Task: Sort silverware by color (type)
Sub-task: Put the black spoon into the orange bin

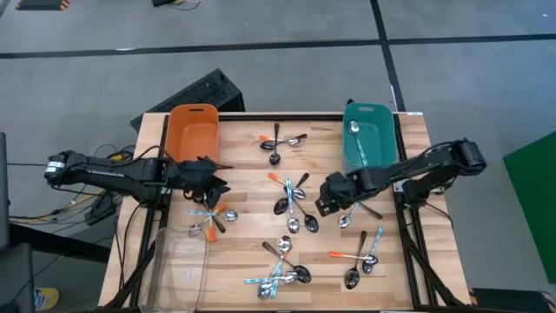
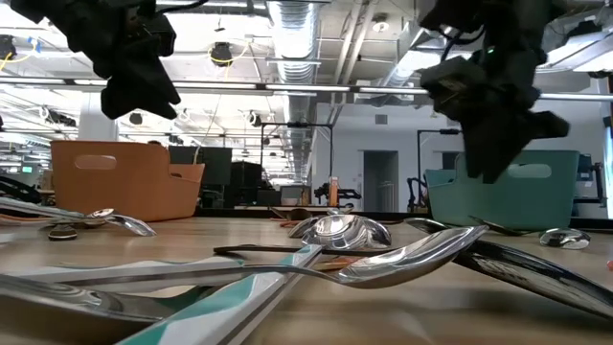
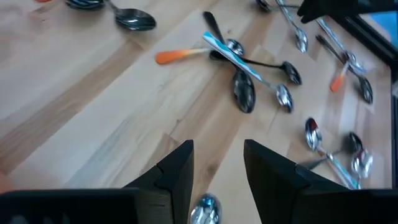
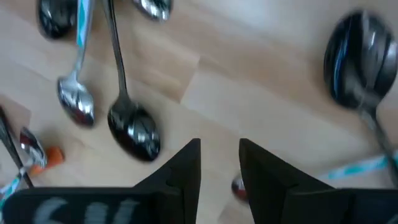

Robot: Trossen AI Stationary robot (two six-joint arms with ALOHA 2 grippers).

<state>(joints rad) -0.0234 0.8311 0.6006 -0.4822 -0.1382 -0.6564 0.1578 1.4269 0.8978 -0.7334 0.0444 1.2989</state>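
Spoons lie scattered on the wooden table: a bunch near the far edge (image 1: 278,143), a middle bunch (image 1: 294,209), a near bunch (image 1: 280,269), some at the right (image 1: 360,252) and some at the left (image 1: 211,219). They have dark, light-blue or orange handles. One light-blue spoon (image 1: 357,141) lies in the teal bin. My left gripper (image 1: 211,181) (image 3: 217,165) hovers open by the orange bin, with a spoon bowl (image 3: 205,208) showing between its fingers. My right gripper (image 1: 328,196) (image 4: 219,165) hovers open beside the middle bunch, near a black spoon (image 4: 134,130).
An orange bin (image 1: 193,130) stands at the far left of the table and a teal bin (image 1: 372,122) at the far right. A clear bin (image 1: 178,265) sits at the near left corner. Both grippers hang above the tabletop in the low view (image 2: 134,57) (image 2: 493,96).
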